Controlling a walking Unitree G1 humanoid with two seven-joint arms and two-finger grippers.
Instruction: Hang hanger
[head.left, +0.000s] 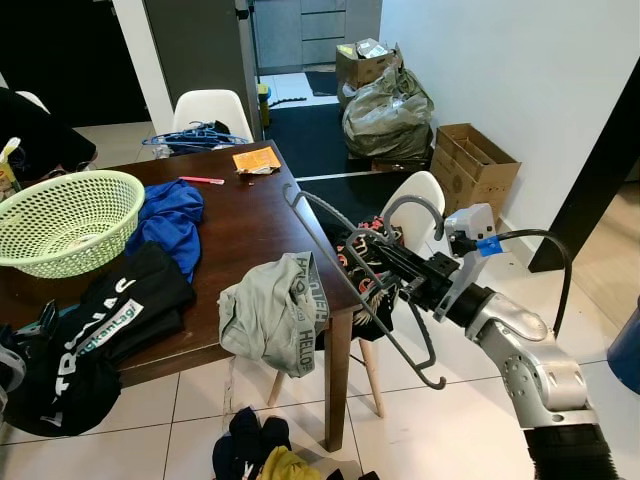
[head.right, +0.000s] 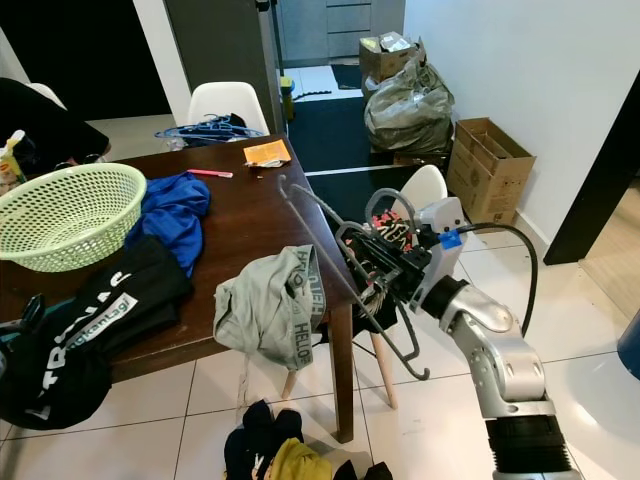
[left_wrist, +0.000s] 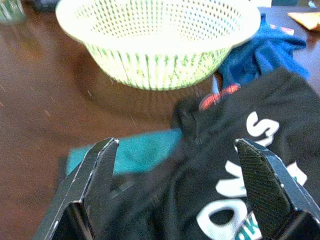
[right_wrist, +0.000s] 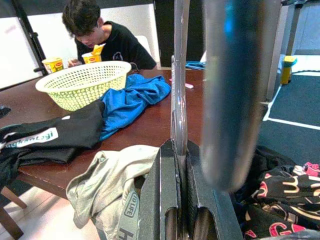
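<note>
We find the right hand (head.left: 385, 262) clamped on a grey metal clothes hanger (head.left: 345, 262), held in the air just off the right edge of the dark wooden tabletop (head.left: 250, 215), above a white chair (head.left: 420, 195) piled with patterned clothes. The hanger's hook arches up above the hand. A grey garment (head.left: 275, 315) droops over the tabletop's near right corner; a blue cloth (head.left: 170, 215) and a pale green perforated plastic basket (head.left: 65, 215) lie further in. The left hand (left_wrist: 175, 170), fingers spread and empty, hovers over a black printed shirt (left_wrist: 240, 165) at the near left edge. We judge the pick-up done; no rail is visible, so hanging remains.
</note>
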